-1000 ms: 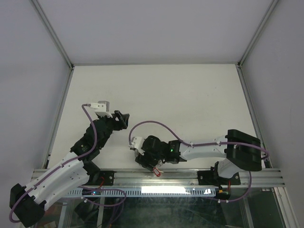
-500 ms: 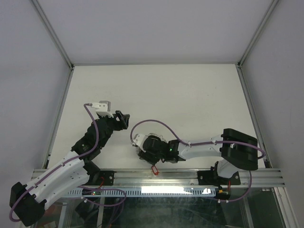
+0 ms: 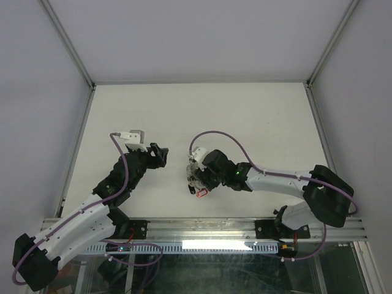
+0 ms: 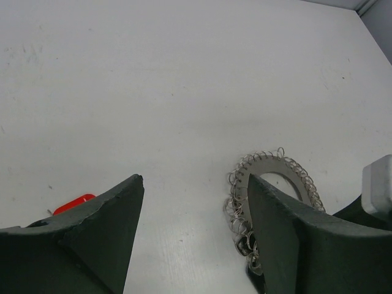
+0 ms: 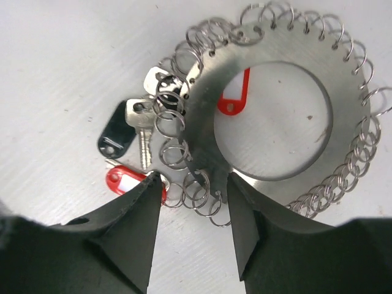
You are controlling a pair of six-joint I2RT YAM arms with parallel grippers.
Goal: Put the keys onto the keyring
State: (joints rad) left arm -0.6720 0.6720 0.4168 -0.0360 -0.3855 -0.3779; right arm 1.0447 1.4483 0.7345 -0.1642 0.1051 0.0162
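Straddling the rim of the keyring [image 5: 205,122] on the white table [image 5: 61,61] with half-open jaws, the right gripper [image 5: 192,180] sits beside a silver key [image 5: 142,131] and white-labelled red tag [image 5: 122,180], while the left gripper [image 4: 195,184] gapes wide, empty.

White table [image 3: 245,116], grey walls [image 3: 184,37], aluminium frame [image 3: 69,46]

A white bench [image 3: 245,116] lay between grey walls [image 3: 184,37] and metal posts [image 3: 67,41], an aluminium rail [image 3: 233,228] along its near edge.
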